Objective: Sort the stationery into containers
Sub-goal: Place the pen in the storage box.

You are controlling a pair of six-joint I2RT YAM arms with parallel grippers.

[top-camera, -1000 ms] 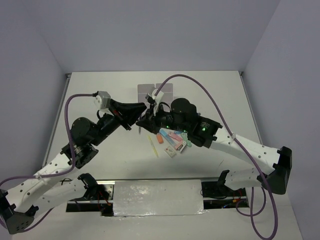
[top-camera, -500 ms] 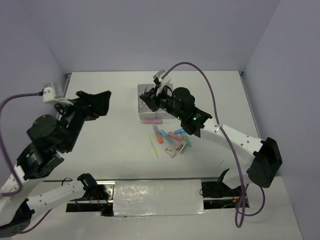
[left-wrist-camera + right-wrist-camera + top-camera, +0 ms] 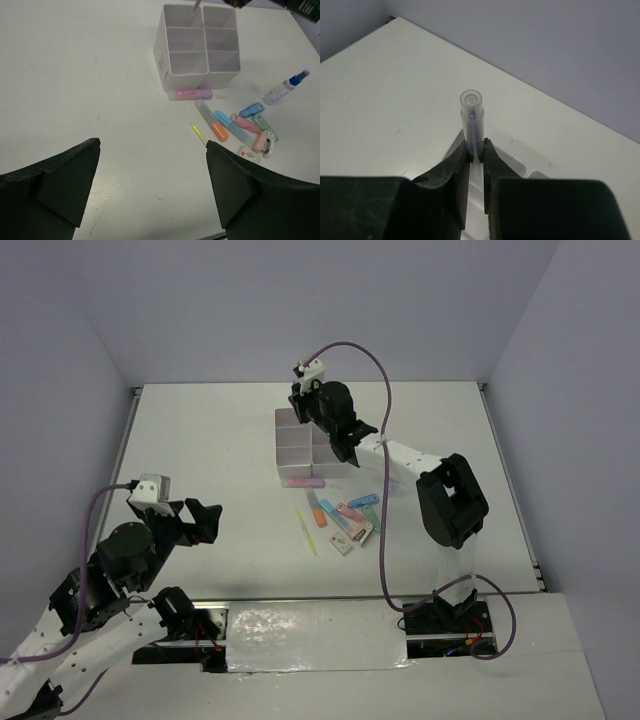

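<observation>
The containers [image 3: 300, 462] [image 3: 197, 62], a white block of six compartments, stand at mid-table. My right gripper [image 3: 303, 418] [image 3: 476, 145] is shut on a thin clear pen [image 3: 472, 112] and holds it upright over the block's far left compartments [image 3: 517, 161]. The pen tip [image 3: 196, 5] shows just above that corner. A pink marker [image 3: 303, 482] [image 3: 190, 94] lies against the block's near wall. An orange marker [image 3: 218, 131], a yellow pen [image 3: 196, 132], blue [image 3: 251, 109] and green [image 3: 264, 125] pieces lie in a loose pile. My left gripper [image 3: 205, 520] [image 3: 152, 145] is open, empty, near left.
A small clear bottle with a blue cap [image 3: 391, 487] [image 3: 286, 86] lies right of the pile. A small white eraser [image 3: 247, 153] sits at the pile's near edge. The right arm's elbow [image 3: 450, 502] hangs over the table's right half.
My left gripper has opened and drawn back from the pile to the near left. My right arm has carried the clear pen from the pile up over the containers.
</observation>
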